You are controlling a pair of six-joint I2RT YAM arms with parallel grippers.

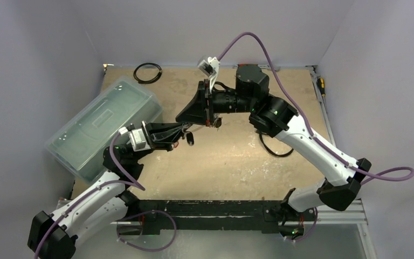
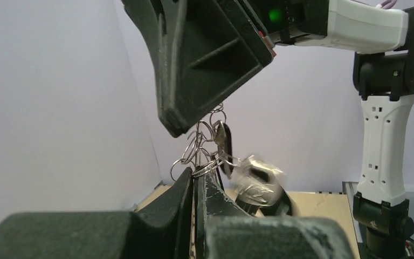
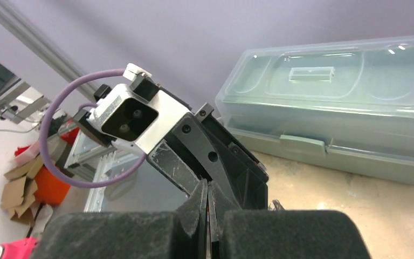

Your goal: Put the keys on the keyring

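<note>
top view: the left gripper and right gripper are meeting tip to tip above the middle of the table. The keys are dangling as a small dark lump just under the meeting point, off the tabletop. a clear plastic box is sitting close behind the left wrist. a black coiled cable ring is lying well apart at the far edge. open room is lying toward the near and right side of the table, so i am judging any pull-apart safer that way than toward the box.

left wrist view: the left gripper is pressing its fingers together on the lowest loop of the keyring, a run of thin silvery wire loops. the right gripper is closing on the top of that run, as far as i can tell. the keys are hanging beside the loops, one pale tag swinging and blurred. the wire is looking light, stiff, springy and slippery; i am judging the best hold to be flat across the wire.

right wrist view: the right gripper is showing its fingers shut tight, the wire between them too thin to see. keys and keyring are hiding below it.
</note>
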